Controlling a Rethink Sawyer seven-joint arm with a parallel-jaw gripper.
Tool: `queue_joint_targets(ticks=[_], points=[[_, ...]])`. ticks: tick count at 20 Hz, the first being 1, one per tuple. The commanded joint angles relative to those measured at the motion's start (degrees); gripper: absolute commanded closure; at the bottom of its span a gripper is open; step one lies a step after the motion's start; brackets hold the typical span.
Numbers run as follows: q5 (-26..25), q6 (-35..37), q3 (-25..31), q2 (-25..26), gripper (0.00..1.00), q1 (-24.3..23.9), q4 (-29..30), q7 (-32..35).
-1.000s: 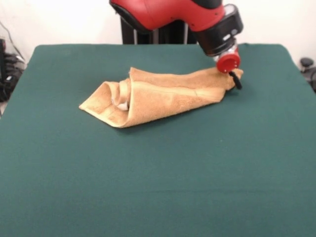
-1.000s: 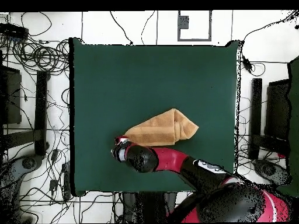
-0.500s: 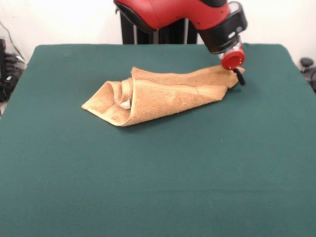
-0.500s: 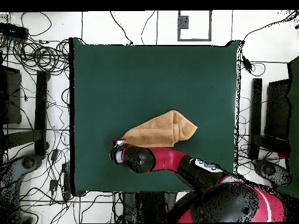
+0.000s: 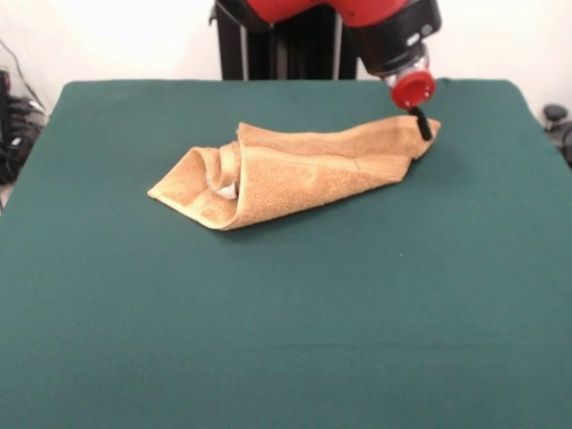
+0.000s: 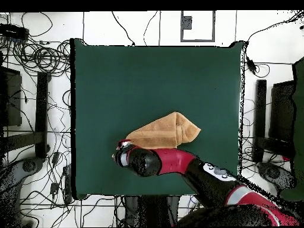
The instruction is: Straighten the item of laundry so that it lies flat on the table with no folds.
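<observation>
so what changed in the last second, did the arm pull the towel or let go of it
The gripper rose from the towel's corner, and the arm drew up toward the top of the front view. The towel shifted slightly toward that corner earlier, then settled. Whether it was held or released can't be told. It remains folded and bunched on the table.

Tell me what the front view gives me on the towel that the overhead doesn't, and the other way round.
Front view only: the towel is rolled over itself, with a raised fold at its left end and a bit of white tucked inside; the gripper hangs at the towel's right tip, where a thin black finger points down. Whether it grips cloth is unclear.

Overhead only: the towel's position against the full table, plus cables on the floor; the arm covers the gripper's end.

Both: one towel, folded, not flat, with the arm at one end.
</observation>
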Motion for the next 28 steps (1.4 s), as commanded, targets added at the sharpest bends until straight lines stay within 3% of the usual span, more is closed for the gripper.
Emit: queue_joint_targets(ticks=[1,6,10,14,18,23,28], points=[[1.02,7.19,0.0,-6.9,0.0,1.28,2.5,-3.48],[0.37,7.44,-3.74,-8.85,0.0,2.56,1.84,-2.89],[-2.01,7.3,-11.95,-12.59,0.0,6.44,0.07,-1.62],[-4.62,10.63,-20.66,-11.36,0.0,10.7,-5.61,-1.93],[-6.19,12.43,-22.62,-11.79,0.0,9.69,-6.77,-5.17],[-9.74,11.95,-27.89,-13.87,0.0,12.89,-8.65,-3.53],[-11.47,12.84,-27.83,-16.43,0.0,10.99,-9.51,-6.35]])
